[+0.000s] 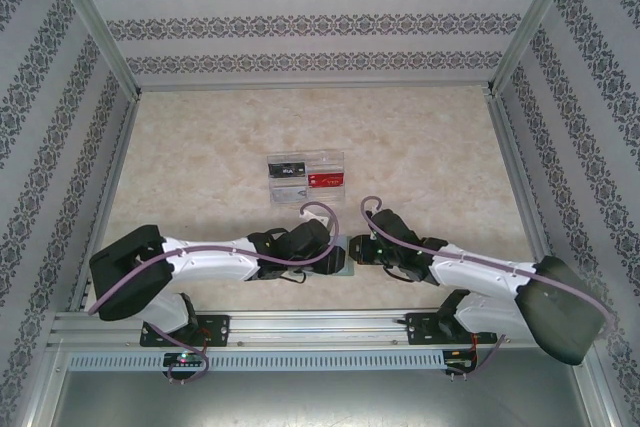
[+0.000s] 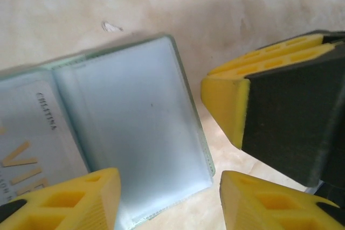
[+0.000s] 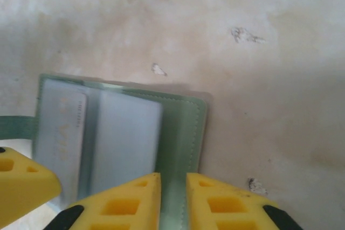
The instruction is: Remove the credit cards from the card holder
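The card holder (image 3: pixel 183 127) lies open on the table, green cover down, with pale blue-grey sleeves (image 2: pixel 135 122) facing up. A pale credit card (image 2: pixel 27 149) with gold lettering sits in the left-hand sleeve. My left gripper (image 2: pixel 170 203) is open, its yellow fingertips straddling the near corner of the empty sleeve without touching it. My right gripper (image 3: pixel 172 197) hovers over the cover's right-hand flap, jaws only a narrow gap apart, the flat green cover showing through that gap. In the top view both grippers (image 1: pixel 345 250) meet over the holder (image 1: pixel 342 268).
A clear divided tray (image 1: pixel 305 177) stands just beyond the grippers; it holds a red card (image 1: pixel 326 180) and a dark one (image 1: pixel 285 169). Patterned walls close in the table on three sides. Bare marbled tabletop (image 1: pixel 430 147) lies behind and to either side.
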